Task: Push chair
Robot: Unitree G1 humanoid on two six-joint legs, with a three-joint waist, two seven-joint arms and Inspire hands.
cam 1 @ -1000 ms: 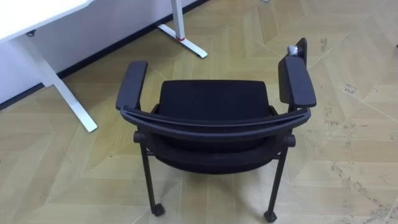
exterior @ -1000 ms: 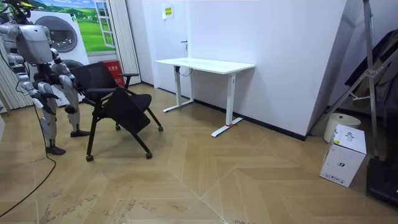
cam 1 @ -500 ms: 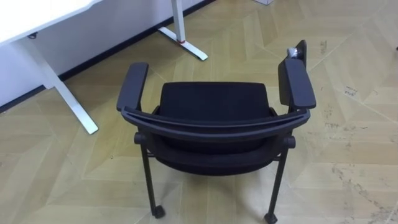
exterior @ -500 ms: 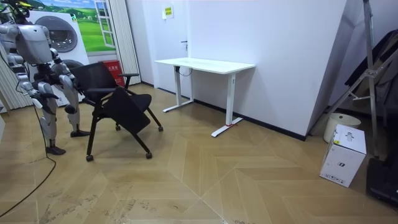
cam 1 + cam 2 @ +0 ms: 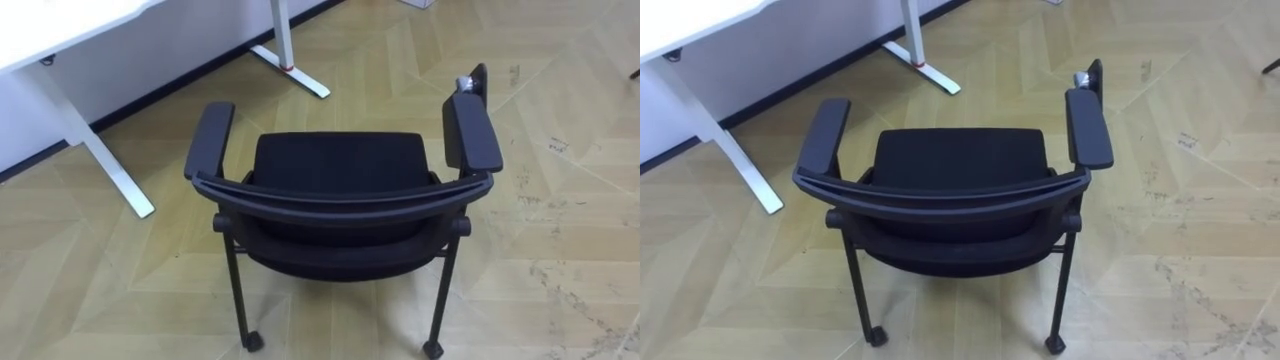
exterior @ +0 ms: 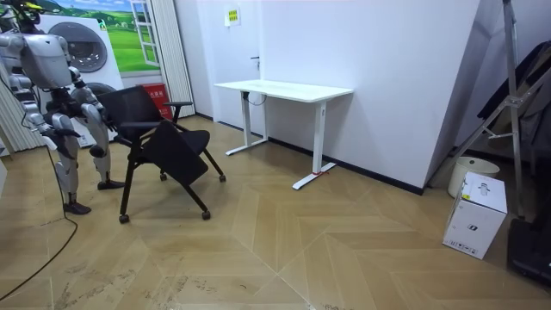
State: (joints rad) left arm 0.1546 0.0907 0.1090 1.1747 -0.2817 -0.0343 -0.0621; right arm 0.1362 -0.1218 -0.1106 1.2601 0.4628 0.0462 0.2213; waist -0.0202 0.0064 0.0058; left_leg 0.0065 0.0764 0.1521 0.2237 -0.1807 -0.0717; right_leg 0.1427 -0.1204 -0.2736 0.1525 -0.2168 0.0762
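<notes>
A black chair (image 5: 340, 165) with armrests and small castors stands on the wood floor just before me; I look down over its backrest (image 5: 340, 195). In the room view I stand behind the chair (image 6: 164, 142) at the room view's left, facing it. My arms hang in front of me, near the backrest. My left hand (image 6: 93, 122) is closest to the chair and my right hand (image 6: 49, 133) is at the room view's left.
A white desk (image 5: 60, 20) with white legs (image 5: 110, 170) stands ahead to my left, against the wall (image 6: 387, 77). A white box (image 6: 478, 215), a pale bucket (image 6: 469, 172) and a folding stand (image 6: 508, 95) are at the room view's far right.
The eye view has shifted very slightly. In the room view the chair and I stay where we were.
</notes>
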